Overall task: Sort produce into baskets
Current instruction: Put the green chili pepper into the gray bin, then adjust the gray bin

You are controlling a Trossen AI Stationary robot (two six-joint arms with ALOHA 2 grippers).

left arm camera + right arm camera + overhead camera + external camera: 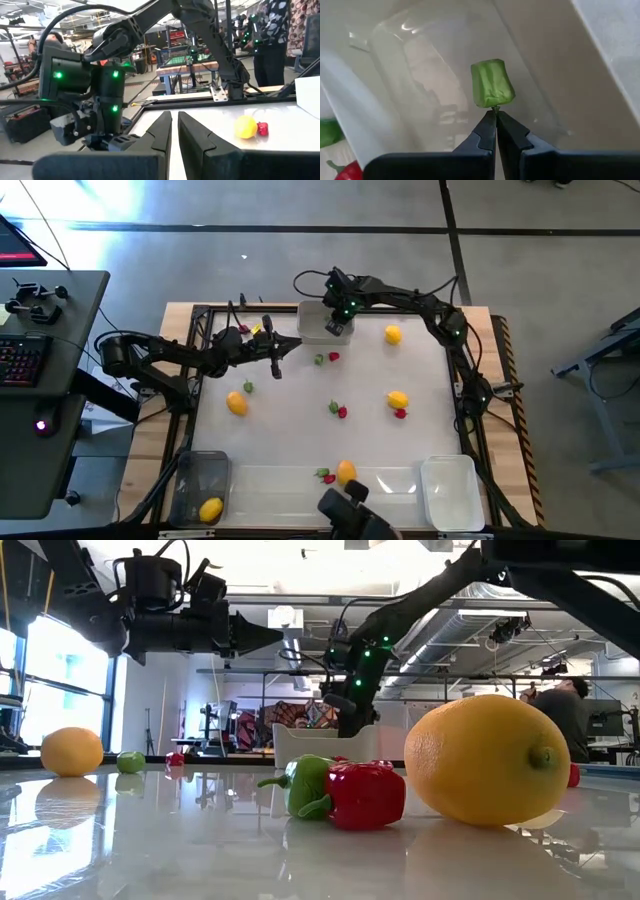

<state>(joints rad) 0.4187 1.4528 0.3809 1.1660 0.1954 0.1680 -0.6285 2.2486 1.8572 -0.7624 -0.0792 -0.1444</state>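
My right gripper (339,326) is over the pale grey basket (315,330) at the table's far side, shut on a small green piece (492,83). It also shows in the low view (352,726) above that basket (300,745). My left gripper (277,365) hangs above the table just left of the basket, closed to a narrow slit (175,127) and empty. Lemons (393,334) (398,400) (237,403) (346,471) and small red (333,356) and green (247,387) pieces lie on the white tabletop. One lemon (210,508) lies in the dark basket (190,470). My right gripper pinches the green piece's thin stem (495,108) between its two fingertips, only at their free ends. The fingers come from above, pointing down. The piece hangs below them inside the basket's walls; whether it touches the basket's floor I cannot tell.
The white basket (448,470) stands at the near right corner, the dark one at the near left. A red and a green piece (345,795) lie beside a lemon (490,760) at the near edge. A person (562,710) stands beyond the table.
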